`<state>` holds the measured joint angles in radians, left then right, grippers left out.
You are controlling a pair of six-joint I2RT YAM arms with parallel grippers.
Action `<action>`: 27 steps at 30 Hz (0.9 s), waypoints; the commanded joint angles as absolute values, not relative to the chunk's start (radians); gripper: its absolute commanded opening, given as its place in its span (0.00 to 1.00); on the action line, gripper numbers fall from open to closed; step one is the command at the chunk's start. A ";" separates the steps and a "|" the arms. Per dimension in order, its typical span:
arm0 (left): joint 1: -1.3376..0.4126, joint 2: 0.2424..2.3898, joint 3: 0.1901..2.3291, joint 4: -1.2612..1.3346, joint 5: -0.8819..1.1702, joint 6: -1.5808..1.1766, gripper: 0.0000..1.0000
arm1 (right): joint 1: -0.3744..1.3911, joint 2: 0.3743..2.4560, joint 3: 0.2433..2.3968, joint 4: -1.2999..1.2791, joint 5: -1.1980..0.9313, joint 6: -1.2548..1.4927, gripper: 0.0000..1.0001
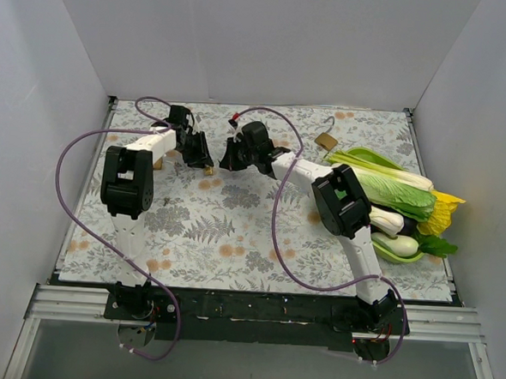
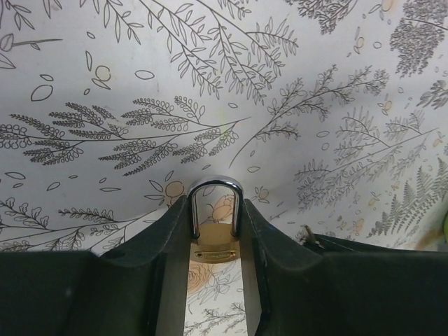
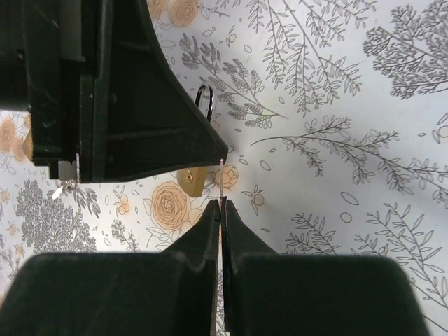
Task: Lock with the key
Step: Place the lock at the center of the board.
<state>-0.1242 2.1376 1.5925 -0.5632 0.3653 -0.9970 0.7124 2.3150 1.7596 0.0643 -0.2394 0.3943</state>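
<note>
As the arms meet above the floral surface (image 1: 233, 231), left fingers (image 2: 175, 231): clamped on the padlock (image 2: 215, 241), shackle forward
Right fingers (image 3: 206, 231): pinched together on the key (image 3: 221, 183)
Key: edge-on, tip just beside the padlock's brass body

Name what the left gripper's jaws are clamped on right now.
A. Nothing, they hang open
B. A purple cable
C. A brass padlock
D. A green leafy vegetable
C: in the left wrist view the left gripper has its jaws closed on the body of the brass padlock, with the chrome shackle sticking out past the fingertips.
</note>
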 commanded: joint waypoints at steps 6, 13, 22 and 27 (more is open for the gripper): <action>-0.144 2.157 1.634 -0.551 0.287 -0.997 0.00 | 0.673 2.361 1.760 0.143 -0.301 0.492 0.01; -0.163 2.163 1.635 -0.554 0.245 -0.988 0.07 | 0.670 2.378 1.744 0.160 -0.345 0.563 0.01; -0.170 2.137 1.597 -0.546 0.222 -0.991 0.51 | 0.660 2.367 1.683 0.152 -0.350 0.604 0.01; -0.170 2.138 1.611 -0.554 0.236 -0.991 0.67 | 0.661 2.376 1.683 0.150 -0.351 0.618 0.01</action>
<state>-0.1699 2.1502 1.6066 -0.5217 0.2630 -1.0054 0.6666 2.3787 1.6924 0.1448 -0.3489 0.5999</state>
